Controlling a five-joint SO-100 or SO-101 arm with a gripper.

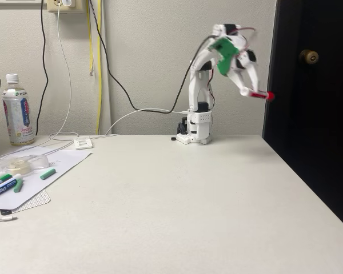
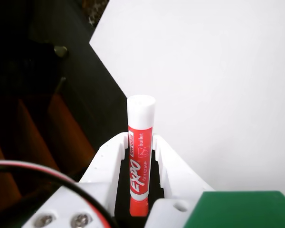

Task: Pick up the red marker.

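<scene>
**One red marker held high above the table**

One red marker (image 1: 259,95) is in the air, clamped between the two white fingers of the gripper (image 1: 250,92), well above the white table (image 1: 177,205). In the fixed view it sticks out from the fingertips toward 3 o'clock, almost level, and its red end lies against the dark door (image 1: 311,114). In the wrist view the red marker (image 2: 140,161) stands along the middle of the picture, its pale end at 12 o'clock and its red end at 6 o'clock. The red label with the word EXPO is readable. The gripper (image 2: 140,142) is closed narrowly on the barrel, and one finger touches it on each side.

The arm (image 1: 203,85) is white with a green part near the wrist. It rises from its base (image 1: 195,132) at the far edge of the table and bends over toward the door, so the gripper hangs at about 2 o'clock from the base.

Far from the marker, at 9 o'clock in the fixed view, other things lie on a sheet of paper (image 1: 43,177): a blue-labelled marker (image 1: 3,187), a green cap (image 1: 47,173), and some clear plastic (image 1: 20,165). A drink bottle (image 1: 18,111) stands upright behind them, near the wall. Cables (image 1: 111,80) hang down the wall and one black cable runs to the arm. A brass knob (image 1: 308,56) is on the door.
</scene>
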